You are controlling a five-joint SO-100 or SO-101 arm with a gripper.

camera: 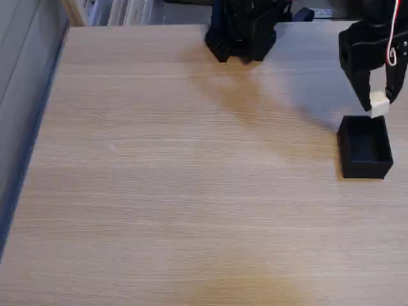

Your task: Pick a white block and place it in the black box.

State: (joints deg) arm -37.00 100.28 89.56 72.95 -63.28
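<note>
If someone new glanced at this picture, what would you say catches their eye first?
Probably the white block, bright against the black gripper that holds it at the right edge of the fixed view, just above the far rim of the black box. Next comes that open-topped box itself, dark on the pale wooden table. The arm's black base sits at the table's far edge.

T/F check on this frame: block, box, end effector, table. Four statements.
1. The end effector holds the white block. True.
2. The white block rests on the floor of the black box. False: it is held at the fingertips, above the box's far rim.
3. The black box stands near the right edge of the fixed view. True.
4. The black box lies tipped on its side on the wooden table. False: it stands upright, open top up.
</note>
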